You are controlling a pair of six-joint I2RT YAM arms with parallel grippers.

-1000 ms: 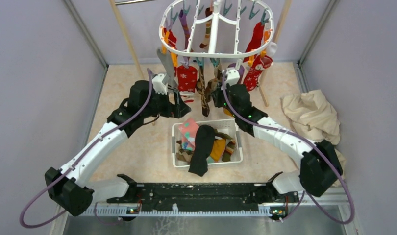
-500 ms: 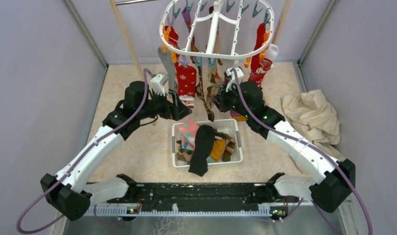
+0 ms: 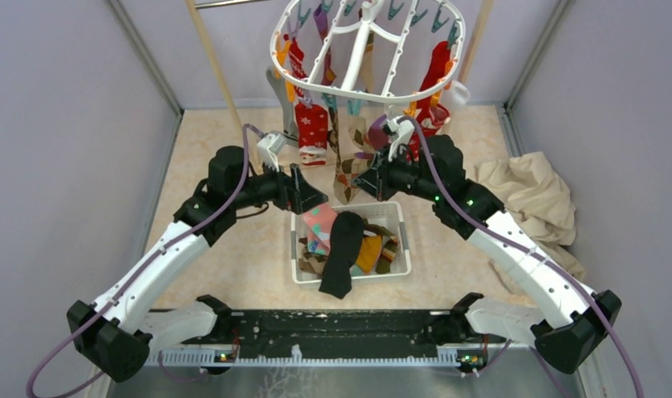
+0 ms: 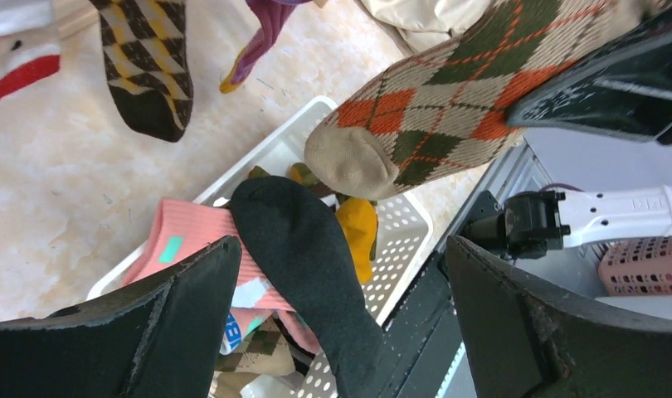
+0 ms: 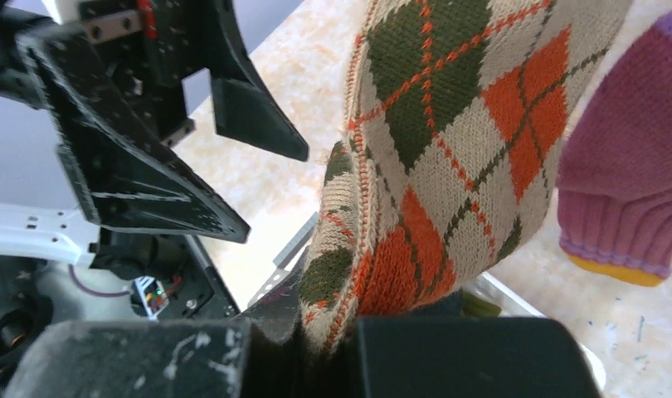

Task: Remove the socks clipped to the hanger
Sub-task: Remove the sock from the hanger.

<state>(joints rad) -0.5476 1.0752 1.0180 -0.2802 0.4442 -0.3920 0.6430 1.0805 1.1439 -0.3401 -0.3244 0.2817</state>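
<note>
The white oval hanger (image 3: 366, 83) hangs at the back with red socks (image 3: 312, 128), a brown argyle sock (image 3: 341, 157) and others clipped to it. My right gripper (image 3: 374, 178) is shut on a beige, green and orange argyle sock (image 5: 449, 166). That sock's toe (image 4: 349, 157) hangs over the white basket (image 4: 403, 224). Whether it is still clipped is hidden. My left gripper (image 3: 306, 195) is open and empty just left of it, above the basket; its fingers (image 4: 150, 332) stand wide apart. A purple sock (image 5: 623, 191) hangs beside the held one.
The white slotted basket (image 3: 399, 217) between the arms holds several socks, with a black sock (image 3: 341, 249) draped over its front rim. Wooden rack poles (image 3: 221, 79) stand behind. A beige cloth (image 3: 528, 195) lies at the right. Grey walls close in both sides.
Both grippers have moved nearer, over the basket's far edge. My right gripper has pulled the argyle sock along, and the hanger has turned, its front rim pulled slightly nearer.
</note>
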